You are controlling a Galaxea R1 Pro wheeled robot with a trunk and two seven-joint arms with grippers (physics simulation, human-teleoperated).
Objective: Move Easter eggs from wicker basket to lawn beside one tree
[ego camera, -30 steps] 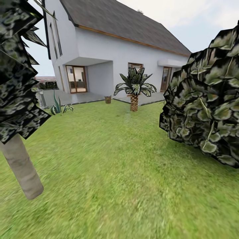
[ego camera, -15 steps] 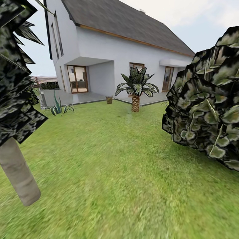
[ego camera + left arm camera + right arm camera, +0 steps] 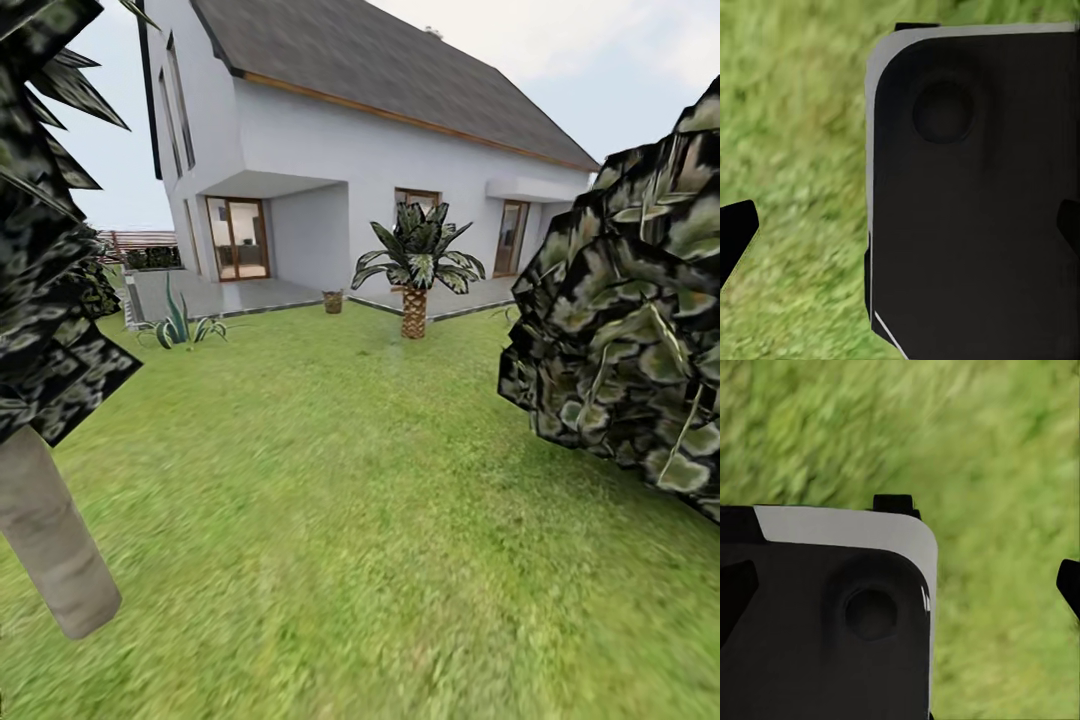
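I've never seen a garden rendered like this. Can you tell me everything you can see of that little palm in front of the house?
The palm stands upright at the far edge of the lawn, just before the grey paving by the white house. Its short, thick trunk looks scaly and brown, rising straight out of the grass. On top sits a spreading crown of dark green fronds flecked with pale patches, arching outward on all sides. A small brown basket stands apart to its left. Nothing touches the palm but the ground.

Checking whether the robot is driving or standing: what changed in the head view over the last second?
The whole picture shifted: the camera moved, not the things. The palm, wicker basket and house slid slightly right, the tree trunk down-left. On the lawn nothing was moved, taken or let go.
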